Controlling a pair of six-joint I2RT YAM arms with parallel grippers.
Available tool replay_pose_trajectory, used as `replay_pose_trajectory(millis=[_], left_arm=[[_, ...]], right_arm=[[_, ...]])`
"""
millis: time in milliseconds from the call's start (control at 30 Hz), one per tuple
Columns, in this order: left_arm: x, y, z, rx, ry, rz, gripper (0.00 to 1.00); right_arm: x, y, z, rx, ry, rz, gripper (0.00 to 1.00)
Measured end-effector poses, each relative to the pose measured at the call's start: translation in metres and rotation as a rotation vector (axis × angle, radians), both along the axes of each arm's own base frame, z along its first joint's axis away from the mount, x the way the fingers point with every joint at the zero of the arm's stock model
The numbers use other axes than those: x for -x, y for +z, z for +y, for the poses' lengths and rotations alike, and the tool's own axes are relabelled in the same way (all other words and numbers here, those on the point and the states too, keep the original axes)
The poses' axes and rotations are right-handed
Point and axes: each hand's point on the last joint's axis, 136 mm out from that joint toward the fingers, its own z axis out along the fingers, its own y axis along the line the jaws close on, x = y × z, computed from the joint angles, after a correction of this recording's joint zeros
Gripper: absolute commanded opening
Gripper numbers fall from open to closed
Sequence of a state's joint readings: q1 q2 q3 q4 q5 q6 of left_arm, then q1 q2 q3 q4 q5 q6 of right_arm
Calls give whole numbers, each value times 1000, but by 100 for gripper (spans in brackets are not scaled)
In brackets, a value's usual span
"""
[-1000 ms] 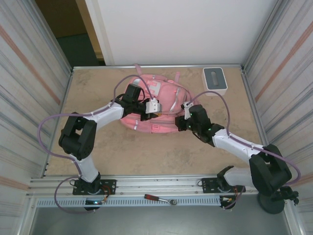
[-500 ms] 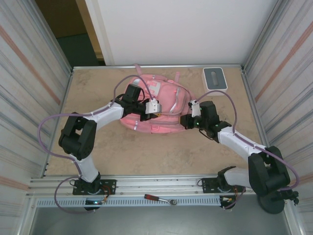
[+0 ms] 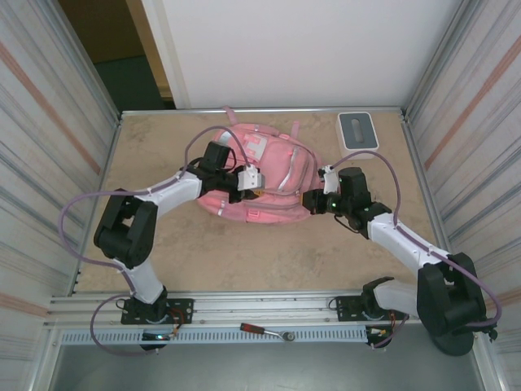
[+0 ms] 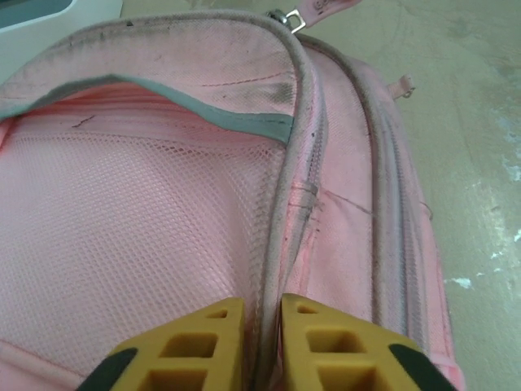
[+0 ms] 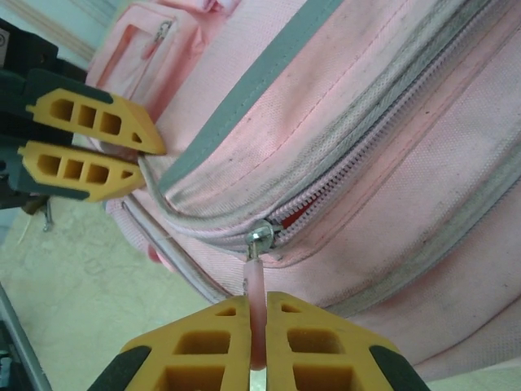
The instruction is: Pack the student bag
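The pink student bag [image 3: 273, 167] lies flat mid-table between both arms. My left gripper [image 3: 257, 192] rests on its top face; in the left wrist view its yellow fingers [image 4: 203, 342] stand narrowly apart with the bag's grey piped seam [image 4: 273, 269] pinched between them, beside a mesh pocket [image 4: 138, 220]. My right gripper [image 5: 257, 305] is at the bag's right side, shut on the pale pink zipper pull [image 5: 256, 285], which hangs from a metal slider [image 5: 260, 235]. The zip behind the slider shows a short gap with red inside. The left gripper [image 5: 151, 161] also appears in the right wrist view.
A small white box with a grey top [image 3: 357, 133] stands at the back right, near the bag. A red-handled tool [image 3: 264, 330] lies on the front rail. Ribbed metal walls [image 3: 49, 155] close both sides. Bare tabletop [image 3: 244, 252] lies in front of the bag.
My right gripper moved right and up along the bag's right side with the zipper pull. The left gripper shifted slightly up-left and its jaws eased a little; the bag shifted with it.
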State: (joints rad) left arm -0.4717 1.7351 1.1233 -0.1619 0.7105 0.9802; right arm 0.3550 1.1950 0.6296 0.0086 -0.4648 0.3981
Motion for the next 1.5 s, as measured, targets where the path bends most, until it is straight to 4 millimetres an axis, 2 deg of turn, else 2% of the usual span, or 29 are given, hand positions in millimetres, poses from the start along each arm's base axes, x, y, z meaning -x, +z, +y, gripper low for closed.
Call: replay_pose_trajectory(millis=[233,333,467,533,633,767,900,967,1067,1233,1300,1500], left_arm=[[14,16,0,-14,5,-60,55],[26,21,-14,-31,-28,-113,60],[41,17,-35,-75,-76,-176,61],[44,11,-43,-97,-89,-198,59],[32,-1,-44,-144,-67,-211,53],[18,-16,-42,-195,-39,-220,36],[11,-15,-43,-189,-27,-224,9],[11,-11,-43,-161,-30,-203,3],[11,-5,-40,-103,-35,-150,0],[12,6,-37,-42,-42,-104,0],[13,7,-36,-32,-41,-93,0],[14,7,-36,-25,-45,-80,0]], right_arm=[[2,-2,4,-6,-13,23,0],[2,-5,5,-17,-23,38,0],[2,-17,7,-24,-34,82,0],[3,-20,8,-24,-35,96,0],[3,-21,8,-27,-36,95,0],[4,-23,8,-21,-37,97,2],[4,-27,4,14,-46,86,18],[5,-28,1,58,-55,62,25],[6,-24,-3,140,-63,-5,32],[12,-14,1,263,-45,-133,41],[13,-11,3,293,-39,-170,48],[15,-6,8,380,-54,-254,50]])
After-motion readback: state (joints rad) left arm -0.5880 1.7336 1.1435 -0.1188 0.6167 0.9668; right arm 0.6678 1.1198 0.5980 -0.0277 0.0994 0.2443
